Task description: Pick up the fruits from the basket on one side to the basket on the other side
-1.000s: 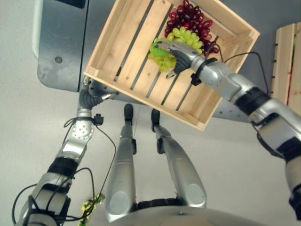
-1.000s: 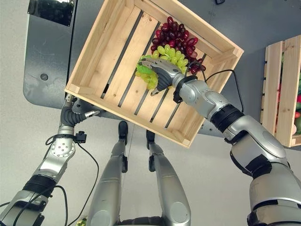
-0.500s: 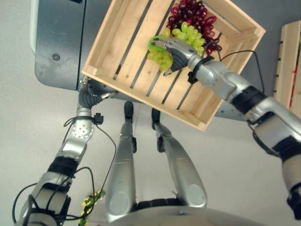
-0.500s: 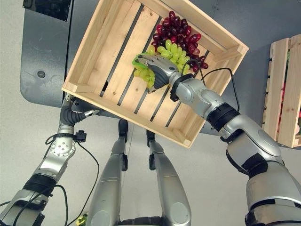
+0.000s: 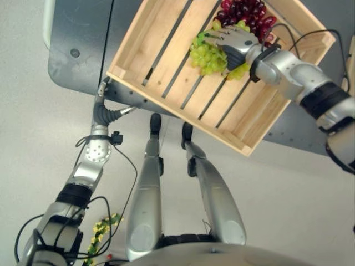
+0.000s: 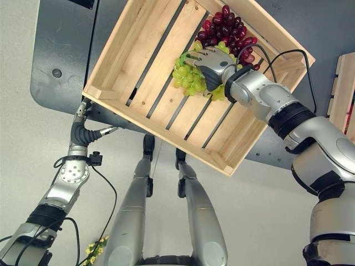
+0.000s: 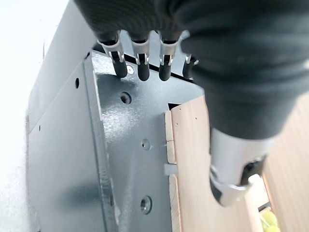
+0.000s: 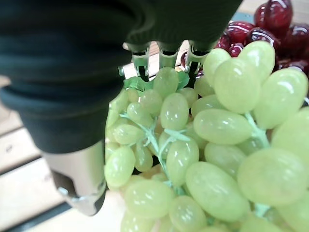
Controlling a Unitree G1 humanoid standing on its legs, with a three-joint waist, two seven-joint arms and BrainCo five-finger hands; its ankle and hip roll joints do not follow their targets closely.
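A wooden slatted crate point(image 5: 161, 44) lies on a grey table point(image 5: 77, 55). A bunch of green grapes point(image 5: 208, 55) sits on the slats near the crate's middle. My right hand point(image 5: 236, 44) lies over the bunch with fingers and thumb spread. In the right wrist view the green grapes point(image 8: 193, 145) sit just past my right hand point(image 8: 72, 72). Dark red grapes point(image 5: 244, 10) lie just beyond, in the crate's far corner. My left hand point(image 5: 105, 113) rests at the crate's near left corner with relaxed fingers against the table edge point(image 7: 120, 159).
A second wooden crate point(image 6: 344, 88) shows at the right edge. A small yellow-green sprig point(image 5: 102, 230) lies on the pale floor at the lower left. The crate's left half has bare slats.
The camera has shifted. My right hand has turned and moved a little over the green bunch. The left hand stays at the crate's corner.
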